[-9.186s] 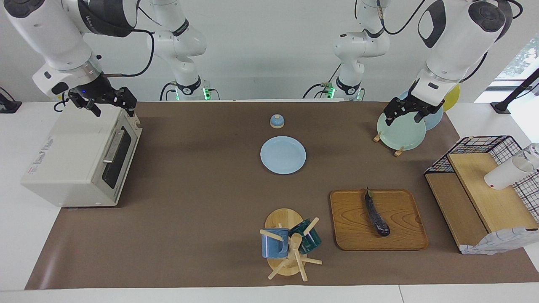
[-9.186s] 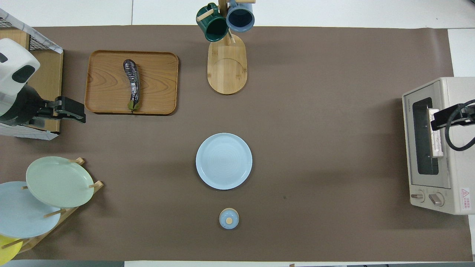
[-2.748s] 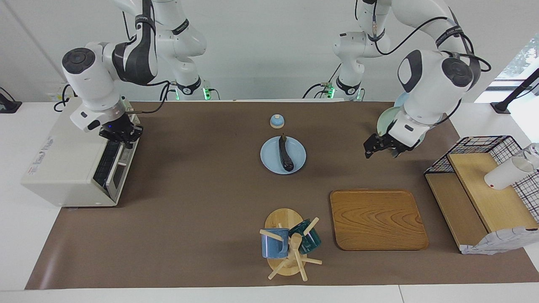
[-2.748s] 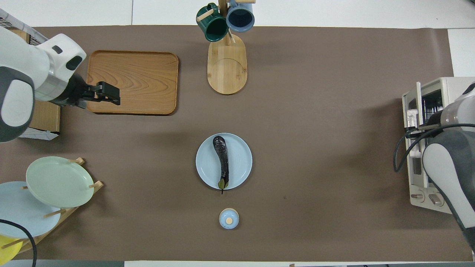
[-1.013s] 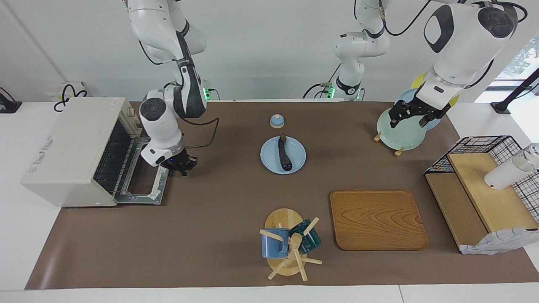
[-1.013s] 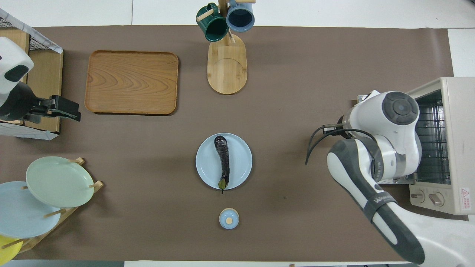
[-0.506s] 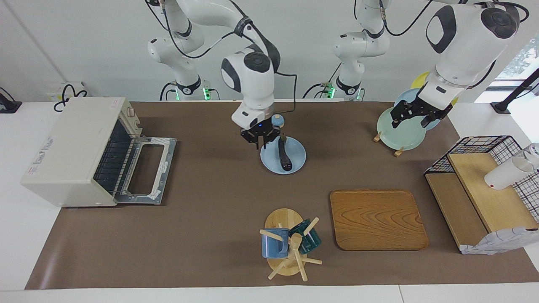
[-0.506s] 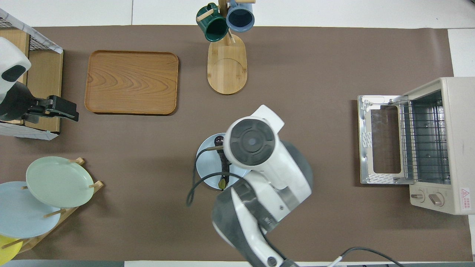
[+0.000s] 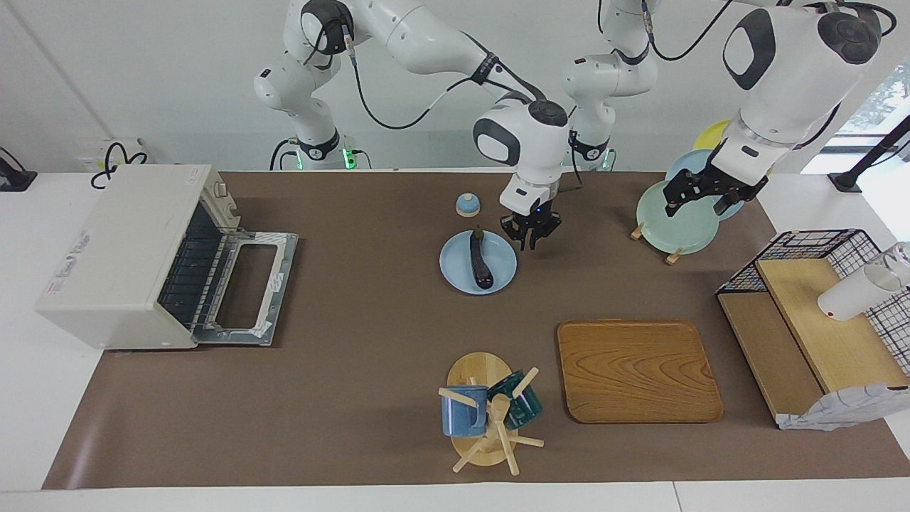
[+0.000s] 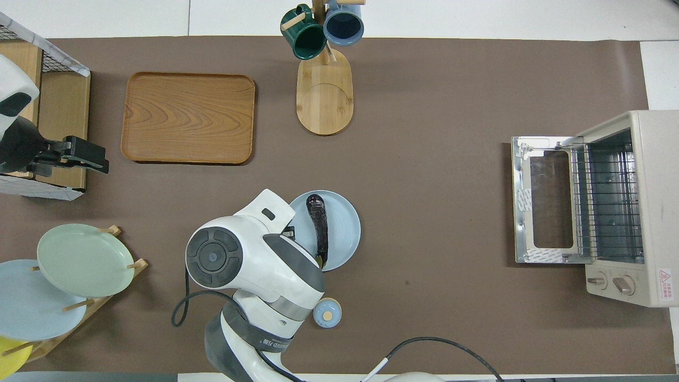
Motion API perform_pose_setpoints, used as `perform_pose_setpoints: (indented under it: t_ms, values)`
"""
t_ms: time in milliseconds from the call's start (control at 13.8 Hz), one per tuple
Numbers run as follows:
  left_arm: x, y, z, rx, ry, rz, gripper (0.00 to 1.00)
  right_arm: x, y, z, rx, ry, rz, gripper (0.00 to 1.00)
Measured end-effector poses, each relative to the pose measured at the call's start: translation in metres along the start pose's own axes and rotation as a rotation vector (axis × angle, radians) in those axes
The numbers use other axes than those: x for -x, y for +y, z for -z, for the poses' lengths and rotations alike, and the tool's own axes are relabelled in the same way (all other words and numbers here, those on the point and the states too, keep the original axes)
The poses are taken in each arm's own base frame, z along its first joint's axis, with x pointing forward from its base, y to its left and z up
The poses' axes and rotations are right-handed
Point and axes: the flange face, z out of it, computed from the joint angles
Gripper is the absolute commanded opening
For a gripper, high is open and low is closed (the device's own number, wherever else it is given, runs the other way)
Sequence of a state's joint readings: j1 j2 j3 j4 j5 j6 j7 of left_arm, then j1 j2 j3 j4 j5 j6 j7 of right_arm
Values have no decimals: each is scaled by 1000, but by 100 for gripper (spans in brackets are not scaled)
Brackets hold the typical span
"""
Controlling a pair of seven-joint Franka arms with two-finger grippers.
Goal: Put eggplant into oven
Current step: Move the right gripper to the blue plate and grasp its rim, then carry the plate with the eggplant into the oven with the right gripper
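Facing view: your right gripper now hangs over the blue plate's rim, on the edge toward the left arm's end of the table. Earlier it was at the oven, whose door it has pulled down flat; half a second ago it was over the plate's other edge. So it has overshot the eggplant, which lies along the plate's middle, stem toward the robots. Its fingers have parted a little since leaving the door, pinching nothing. Oven is open, rack bare; the pickup is what's left, in my judgement. Your left gripper waits, spread wide and empty, near the green plate in the rack, well apart from the blue plate.
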State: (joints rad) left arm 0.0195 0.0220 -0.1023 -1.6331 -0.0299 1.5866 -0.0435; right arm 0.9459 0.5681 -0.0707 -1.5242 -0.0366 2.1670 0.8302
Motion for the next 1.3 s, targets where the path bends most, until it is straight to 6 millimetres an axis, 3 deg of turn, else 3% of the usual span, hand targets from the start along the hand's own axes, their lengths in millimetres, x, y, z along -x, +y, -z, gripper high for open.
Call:
perform_pose_setpoints:
  t_ms: [506,579,723,1302]
  values:
    - [2,0,3,0,6,0,100,15,4,-18,57,16,144,33]
    - [2,0,3,0,6,0,100,17,6,-23,54,16,152,26]
    - [2,0,3,0,6,0,100,23,10,-31,49,18,159,0]
    - [2,0,3,0,6,0,100,27,19,-17,188,28,270,0]
